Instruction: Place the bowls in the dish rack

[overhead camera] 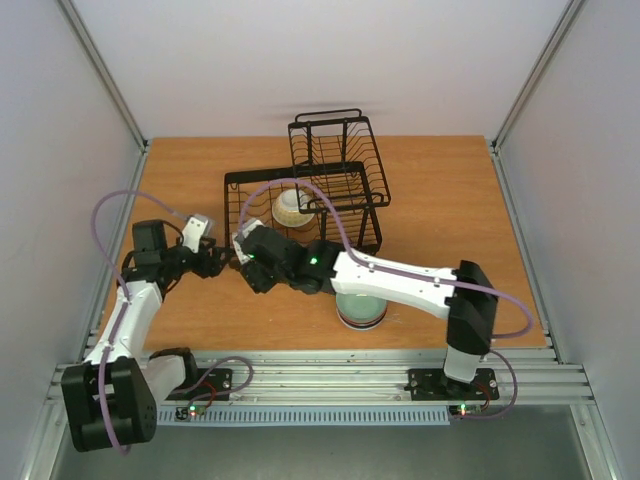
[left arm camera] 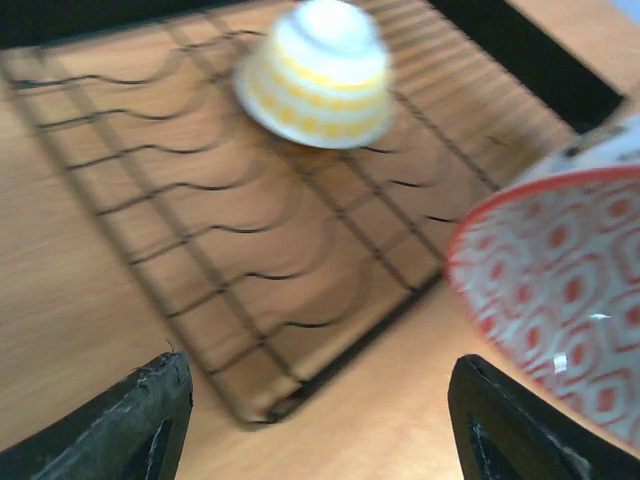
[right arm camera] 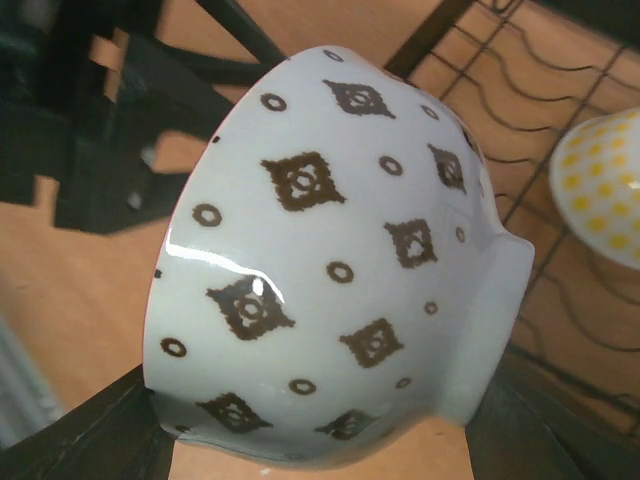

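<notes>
Now, right gripper (right arm camera: 325, 405) fingers spread wide, clamping diamond-patterned bowl (right arm camera: 310, 270) on its side, just beside dish rack (overhead camera: 330, 140), not yet in. Left gripper (left arm camera: 320, 365) wide open, empty. My worry: glazed bowl slips from grip, or strikes yellow bowl (right arm camera: 600, 180) inside rack.

Tool (left arm camera: 318, 385): two dark fingers (left arm camera: 120, 425) in the lower left and lower right corners, wide apart, nothing between them.
Dish rack (left arm camera: 270, 260): black wire floor with wavy slots, filling the upper and middle frame.
Yellow bowl (left arm camera: 315, 75): white with yellow bands, upside down on the rack wires, top centre.
Patterned bowl (left arm camera: 565, 300): red-and-white, red rim, blurred, cut off at the right edge.
Counter (left arm camera: 60, 330): pale wood, left and bottom.
</notes>
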